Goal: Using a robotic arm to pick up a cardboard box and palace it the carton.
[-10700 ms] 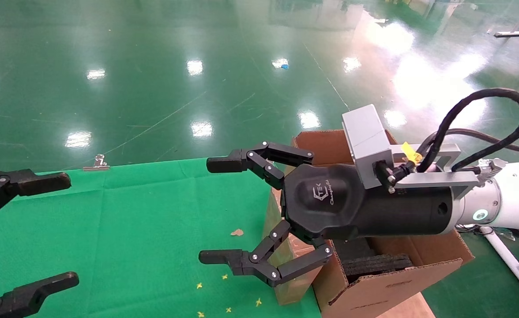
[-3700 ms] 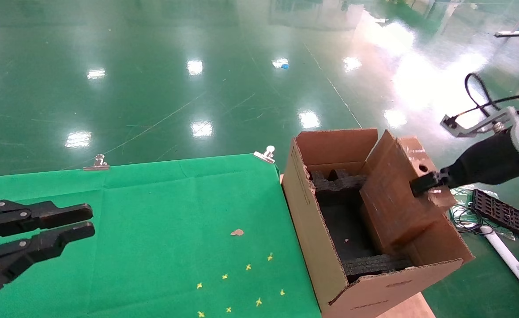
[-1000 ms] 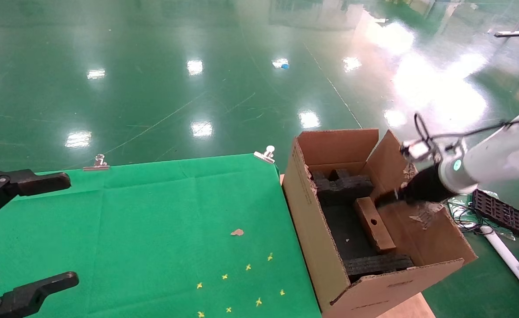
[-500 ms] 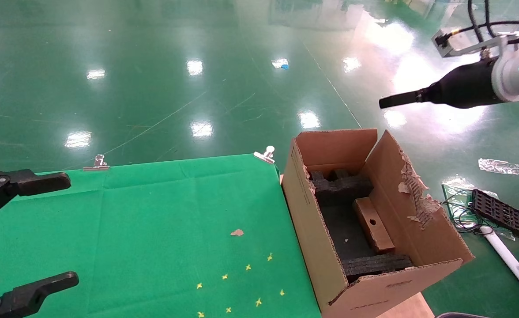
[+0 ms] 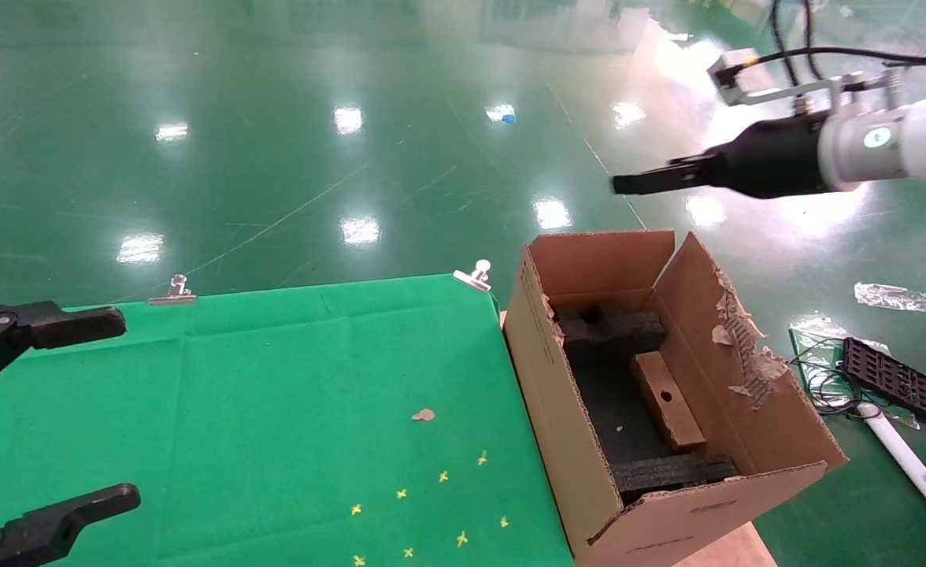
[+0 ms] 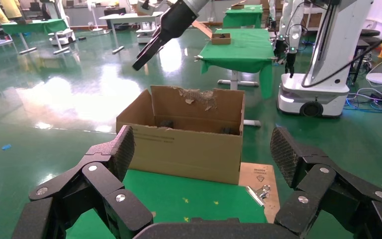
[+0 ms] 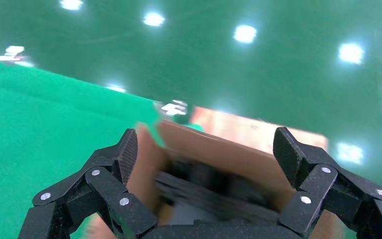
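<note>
Cardboard box (image 5: pixel 667 401) lying inside carton (image 5: pixel 589 465), leaning between black foam blocks (image 5: pixel 611 331), hole facing up. My right gripper (image 5: pixel 628 183) hovering above carton, fingers spread apart, gripping nothing. My left gripper (image 5: pixel 46 413) idling over green cloth (image 5: pixel 274 394), fingers wide apart too. Risk, I judge: sweeping low could be snagging torn flap (image 5: pixel 735 339), shoving carton off its board. Glossy green floor (image 5: pixel 313 118), other workstations (image 6: pixel 248 47) standing beyond.
</note>
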Robot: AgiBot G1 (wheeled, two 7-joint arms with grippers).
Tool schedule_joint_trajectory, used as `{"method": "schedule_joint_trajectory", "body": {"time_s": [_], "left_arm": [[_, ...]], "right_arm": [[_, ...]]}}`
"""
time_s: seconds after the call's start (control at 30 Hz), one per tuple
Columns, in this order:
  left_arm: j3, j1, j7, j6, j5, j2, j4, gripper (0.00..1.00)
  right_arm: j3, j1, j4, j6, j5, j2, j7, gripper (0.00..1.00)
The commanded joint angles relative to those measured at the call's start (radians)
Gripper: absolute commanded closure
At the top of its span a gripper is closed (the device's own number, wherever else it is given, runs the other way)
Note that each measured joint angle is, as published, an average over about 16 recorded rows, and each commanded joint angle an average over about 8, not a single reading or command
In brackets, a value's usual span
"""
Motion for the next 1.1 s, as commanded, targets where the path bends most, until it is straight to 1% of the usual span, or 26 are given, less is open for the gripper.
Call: {"method": "schedule_joint_trajectory", "body": {"time_s": [0.03,1.1], "left_arm": [[0.000,0.000,0.000,0.000,0.000,0.000,0.000,0.00],[0.002,-0.001,0.001,-0.001,-0.001,-0.001,0.000,0.00]], "right_arm": [[0.037,-0.036,0.037,-0.014,0.018,0.004,-0.017,0.00],[0.625,-0.603,0.618,-0.225,0.298,0.068,-0.282,0.00]]}}
